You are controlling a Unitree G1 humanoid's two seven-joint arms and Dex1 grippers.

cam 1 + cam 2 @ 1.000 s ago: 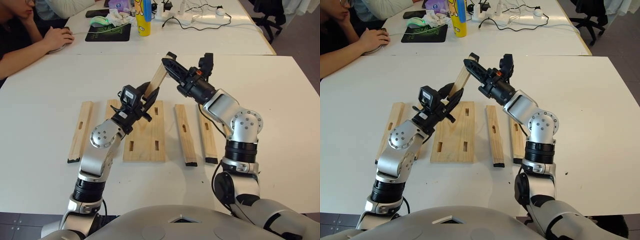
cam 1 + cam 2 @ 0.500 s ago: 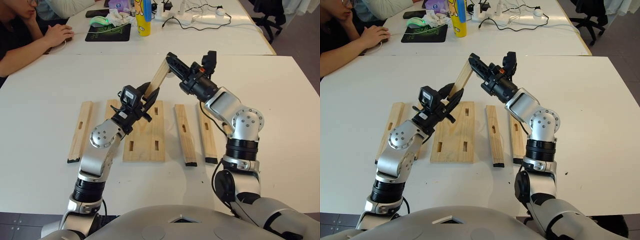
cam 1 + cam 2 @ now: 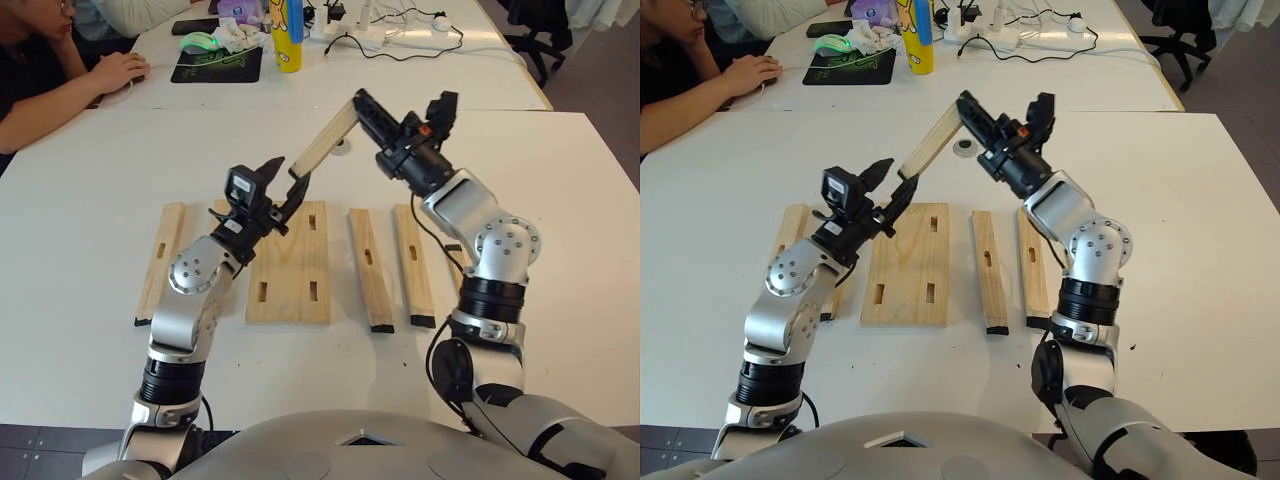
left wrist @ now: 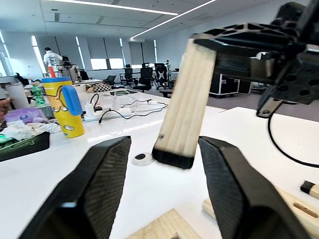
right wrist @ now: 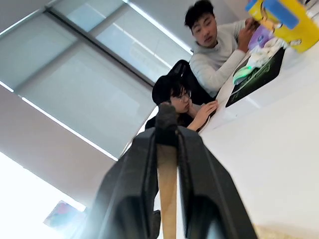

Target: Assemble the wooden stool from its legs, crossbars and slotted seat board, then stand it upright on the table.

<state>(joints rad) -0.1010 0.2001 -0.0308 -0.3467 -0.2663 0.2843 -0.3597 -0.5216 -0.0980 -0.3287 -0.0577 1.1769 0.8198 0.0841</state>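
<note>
My right gripper (image 3: 362, 103) is shut on the upper end of a wooden crossbar (image 3: 322, 138), held slanting in the air over the table's far middle. The crossbar's dark lower end (image 4: 173, 158) hangs between the spread fingers (image 4: 99, 184) of my left gripper (image 3: 292, 170), which is open and does not touch it. The slotted seat board (image 3: 290, 265) lies flat under both arms. One leg (image 3: 162, 262) lies to its left and two more (image 3: 369, 268) (image 3: 414, 262) to its right. Another wooden piece (image 3: 221, 207) is partly hidden under my left arm.
A small round disc (image 3: 342, 150) lies on the table behind the held crossbar. On the far table stand a yellow bottle (image 3: 287, 35), a mouse pad (image 3: 215, 65) and cables (image 3: 390, 30). Bare table lies to the right of the parts and in front of them.
My left gripper has opened and let go of the crossbar's lower end. The right gripper has carried the crossbar up and to the right, away from the seat board.
</note>
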